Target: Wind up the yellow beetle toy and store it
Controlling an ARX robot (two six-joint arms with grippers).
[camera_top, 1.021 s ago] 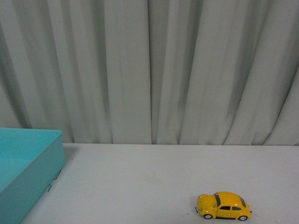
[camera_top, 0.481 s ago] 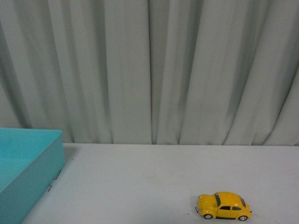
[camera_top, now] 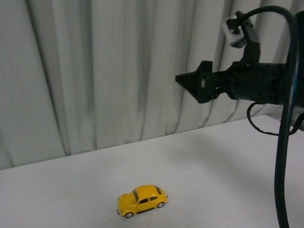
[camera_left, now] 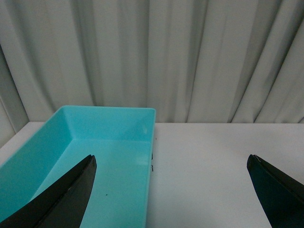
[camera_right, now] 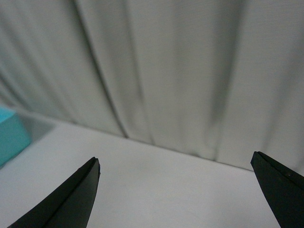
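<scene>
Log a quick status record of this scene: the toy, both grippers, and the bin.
toy: yellow beetle toy, on its wheels on the white table, not gripped
left gripper: open, holding nothing
right gripper: open, raised above the table, holding nothing
bin: teal bin, seen ahead of the left gripper
stored: not yet

You are getting soft, dim, even light, the yellow beetle toy (camera_top: 142,200) is casting a faint shadow, and the right wrist view is blurring the curtain (camera_right: 166,71).

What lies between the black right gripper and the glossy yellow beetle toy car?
Nothing; front view shows bare white table between right gripper and yellow beetle toy.
</scene>
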